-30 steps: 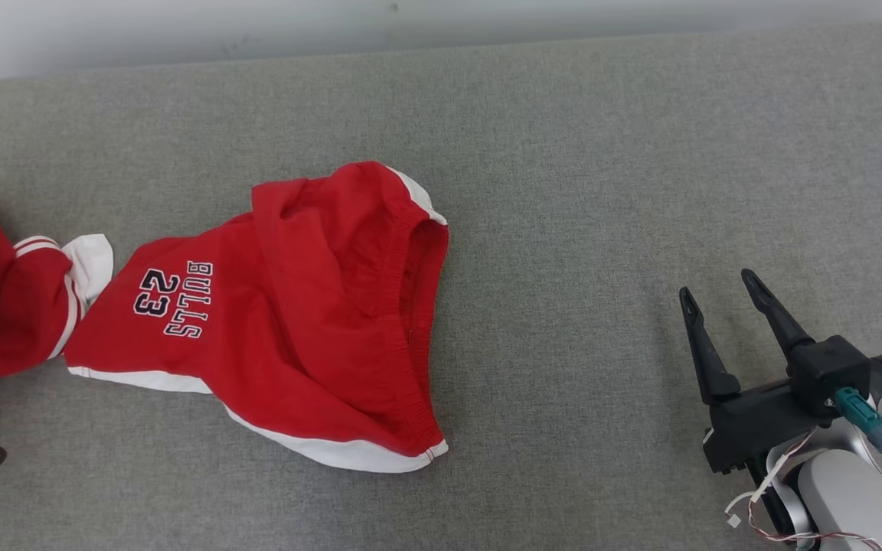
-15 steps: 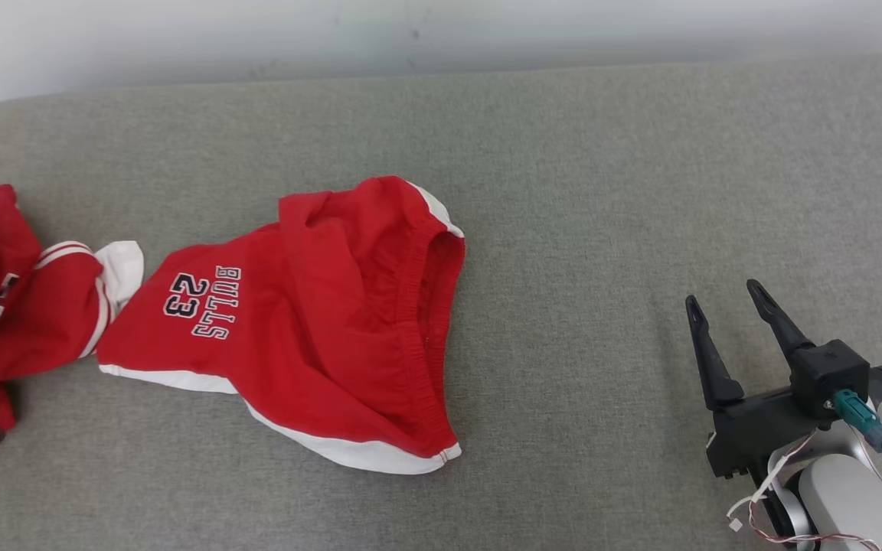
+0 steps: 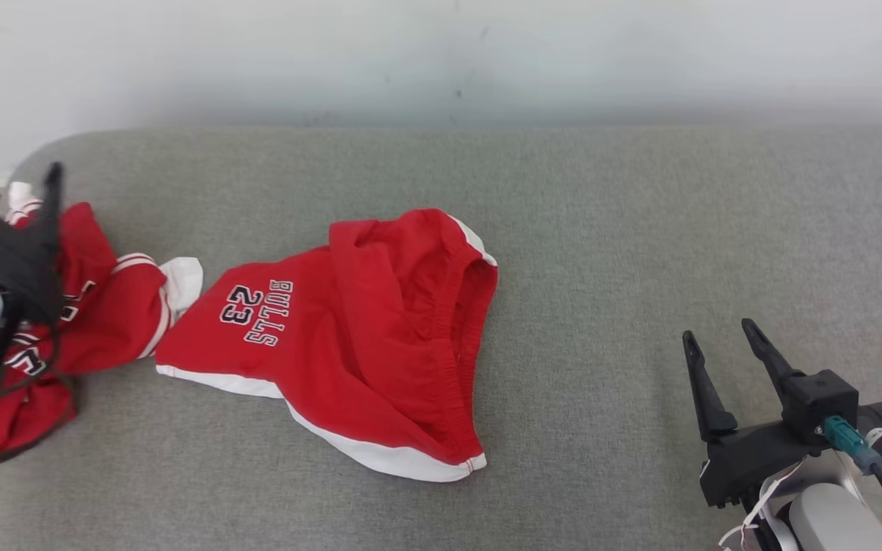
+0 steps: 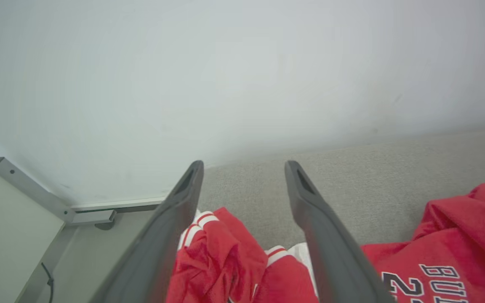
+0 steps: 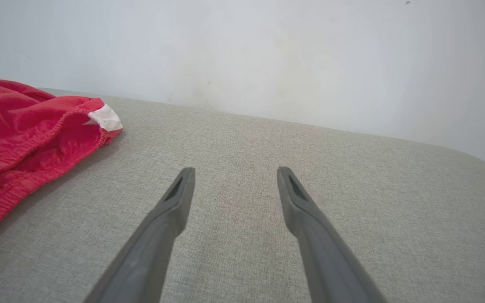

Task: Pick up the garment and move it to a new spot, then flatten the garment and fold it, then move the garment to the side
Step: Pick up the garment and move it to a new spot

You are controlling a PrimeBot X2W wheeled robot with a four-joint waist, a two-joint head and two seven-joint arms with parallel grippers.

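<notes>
**Head view: both grippers spread wide, red garment lying by the left one**

In the head view the left gripper (image 3: 14, 170) sits over one end of the garment (image 3: 349, 360), its two dark fingers parted and closed on nothing. Directly beneath it lies a bunched part of the cloth, red with white stripes. Beside that garment a separate pair of red shorts lies toward the right gripper's side, spread on the grey padded surface (image 3: 602, 229). The pair of shorts shows "BULLS 23" in dark lettering, a white trim along the nearer edge, and an elastic waistband at the end farthest from the left gripper.

In the left wrist view the left gripper (image 4: 243, 165) has a clear gap between its fingers. The crumpled cloth (image 4: 221, 252) lies below and between the finger bases, but I cannot tell whether it touches them. Ahead of the fingertips are bare grey surface and a pale wall (image 4: 242, 75). A grey metal frame (image 4: 32, 193) stands off to that view's left.

The right gripper (image 3: 717, 330) is well apart from both garments, fingers splayed and holding nothing. In the right wrist view the right gripper (image 5: 235, 170) has only grey surface beneath and ahead of it. The shorts' waistband end (image 5: 23, 139) lies off to its left, clear of both fingers.
</notes>
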